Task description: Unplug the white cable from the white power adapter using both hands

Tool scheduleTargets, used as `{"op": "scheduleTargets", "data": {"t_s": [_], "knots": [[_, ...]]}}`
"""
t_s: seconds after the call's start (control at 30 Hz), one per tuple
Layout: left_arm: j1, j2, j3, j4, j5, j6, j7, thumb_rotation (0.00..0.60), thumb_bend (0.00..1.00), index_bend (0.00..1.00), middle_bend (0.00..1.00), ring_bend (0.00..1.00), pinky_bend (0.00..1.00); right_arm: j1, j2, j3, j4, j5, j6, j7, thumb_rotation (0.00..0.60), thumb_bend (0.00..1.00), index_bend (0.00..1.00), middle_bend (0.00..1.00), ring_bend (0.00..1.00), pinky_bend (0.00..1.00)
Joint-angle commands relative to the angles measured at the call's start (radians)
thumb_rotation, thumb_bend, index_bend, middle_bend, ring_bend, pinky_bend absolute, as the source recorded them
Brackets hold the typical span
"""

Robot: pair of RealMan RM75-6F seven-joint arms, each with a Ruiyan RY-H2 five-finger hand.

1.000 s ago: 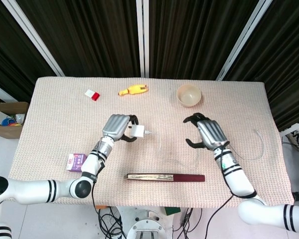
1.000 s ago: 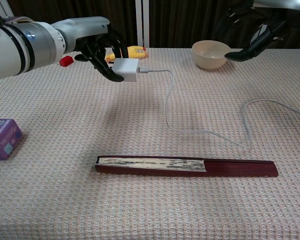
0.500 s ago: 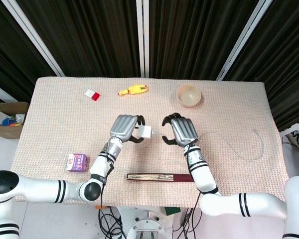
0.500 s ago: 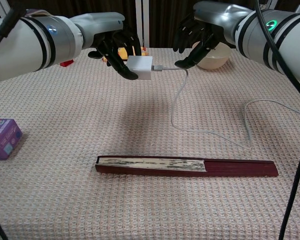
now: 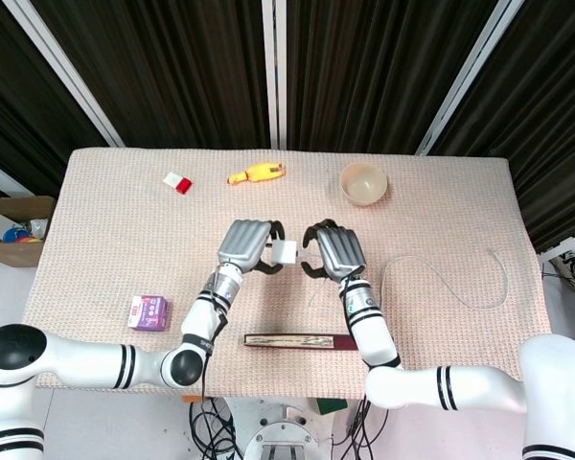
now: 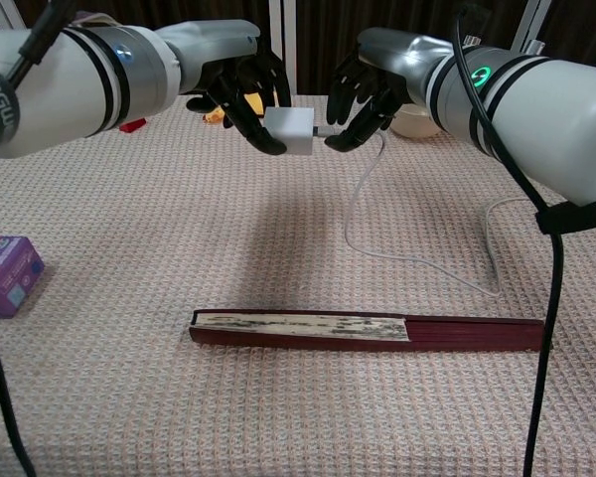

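nearest the robot a long dark red folded fan with a pale speckled edge point(image 6: 370, 331) lies flat on the beige woven worktop point(image 6: 159, 397), and a small purple box point(image 6: 7, 274) sits at the left, partly cut off in the chest view. above the middle of the worktop the left hand point(image 6: 240, 84) grips the small white cube-shaped power adapter point(image 6: 291, 131), lifted clear of the surface, its dark fingers wrapped over the adapter's left side and hiding it. just beside it the right hand point(image 6: 370, 87) has its fingertips at the plug end of the thin white cable point(image 6: 363, 203); whether they are pinched on the plug or only touching it cannot be told. the cable hangs down from the adapter and loops across the worktop to the right. further back are a beige round bowl point(image 5: 363, 182), mostly hidden behind the right hand in the chest view, a yellow toy point(image 5: 255, 173), and a small red and white block point(image 5: 177, 182).
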Motion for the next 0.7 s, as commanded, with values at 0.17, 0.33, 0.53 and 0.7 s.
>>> {"op": "scheduleTargets", "data": {"t_s": [0.17,0.33,0.53,0.7], "knots": [[-0.002,0.001,0.003,-0.006,0.006,0.005,-0.003,0.590,0.31,0.56,0.53,0.69,0.91,0.005,-0.007,0.004,0.007,0.005,-0.005,-0.001,0.600,0.32,0.55,0.40,0.20,0.42],[-0.005,0.000,0.007,-0.008,0.012,0.010,-0.003,0.589,0.31,0.56,0.52,0.69,0.91,0.010,-0.012,0.009,0.010,0.012,-0.008,0.000,0.600,0.33,0.56,0.40,0.20,0.42],[0.000,0.001,0.011,-0.007,0.017,0.009,-0.014,0.591,0.31,0.56,0.52,0.69,0.91,0.013,-0.018,0.011,0.015,0.023,-0.016,0.003,0.600,0.37,0.59,0.41,0.21,0.42],[0.000,0.005,0.017,-0.012,0.016,0.008,-0.011,0.591,0.31,0.56,0.52,0.69,0.91,0.014,-0.025,0.011,0.022,0.016,-0.013,0.007,0.600,0.40,0.61,0.41,0.22,0.42]]}}
